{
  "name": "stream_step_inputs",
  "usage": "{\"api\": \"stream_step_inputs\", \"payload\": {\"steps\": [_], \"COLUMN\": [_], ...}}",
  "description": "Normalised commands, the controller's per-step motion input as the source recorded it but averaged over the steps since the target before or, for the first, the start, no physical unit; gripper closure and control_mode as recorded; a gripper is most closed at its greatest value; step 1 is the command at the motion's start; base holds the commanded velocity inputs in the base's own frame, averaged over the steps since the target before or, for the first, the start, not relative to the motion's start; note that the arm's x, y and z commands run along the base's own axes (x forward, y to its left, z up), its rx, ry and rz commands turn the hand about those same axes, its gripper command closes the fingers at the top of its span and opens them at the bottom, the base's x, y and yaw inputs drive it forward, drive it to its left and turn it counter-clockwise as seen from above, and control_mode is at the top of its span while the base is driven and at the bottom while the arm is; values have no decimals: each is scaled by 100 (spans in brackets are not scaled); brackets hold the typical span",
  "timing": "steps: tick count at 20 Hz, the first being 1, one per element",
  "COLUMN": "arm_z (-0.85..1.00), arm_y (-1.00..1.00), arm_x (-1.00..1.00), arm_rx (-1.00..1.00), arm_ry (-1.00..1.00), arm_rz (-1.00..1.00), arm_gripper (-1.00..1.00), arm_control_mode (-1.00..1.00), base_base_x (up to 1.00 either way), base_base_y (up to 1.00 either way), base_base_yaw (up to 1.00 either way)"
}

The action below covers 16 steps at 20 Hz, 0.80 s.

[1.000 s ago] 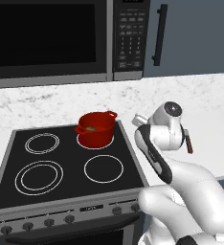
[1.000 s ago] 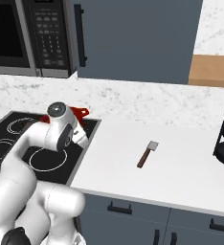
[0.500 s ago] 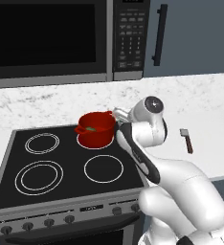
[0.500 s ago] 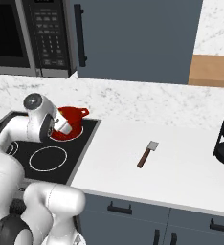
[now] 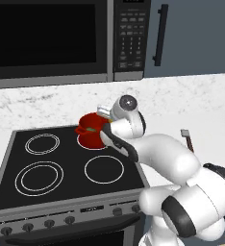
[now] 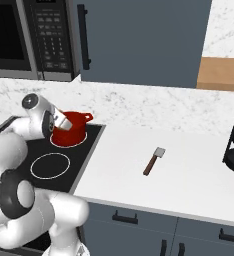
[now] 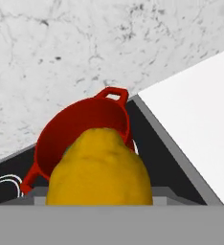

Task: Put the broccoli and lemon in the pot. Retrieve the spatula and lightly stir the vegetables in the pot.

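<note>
Stovetop scene: claw (image 7: 98,203) clamped around the lemon (image 7: 98,170), firm but slippery-skinned, near the pot (image 7: 83,131).

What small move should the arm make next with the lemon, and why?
Probably carry the lemon a little further forward over the pot and then release it. In the hand view the end effector holds the lemon close to the near rim, not yet above the red opening.

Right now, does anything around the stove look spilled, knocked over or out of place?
Nothing stands out. The pot sits upright on its back burner with the broccoli inside, the lemon is held by the gripper beside it, and the spatula lies flat on the counter.
</note>
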Motion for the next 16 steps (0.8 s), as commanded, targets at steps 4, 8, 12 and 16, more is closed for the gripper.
{"api": "stream_step_inputs", "payload": {"steps": [4, 8, 12, 16], "arm_z": [-10, -24, -24, -26], "arm_y": [28, 19, 14, 11], "arm_x": [65, 53, 46, 41], "arm_rx": [-10, -10, -9, -10], "arm_ry": [5, 9, 6, 4], "arm_rz": [0, 0, 0, 0], "arm_gripper": [100, 100, 100, 100], "arm_control_mode": [-100, -100, -100, -100], "base_base_x": [0, 0, 0, 0], "base_base_y": [0, 0, 0, 0], "base_base_yaw": [0, 0, 0, 0]}}
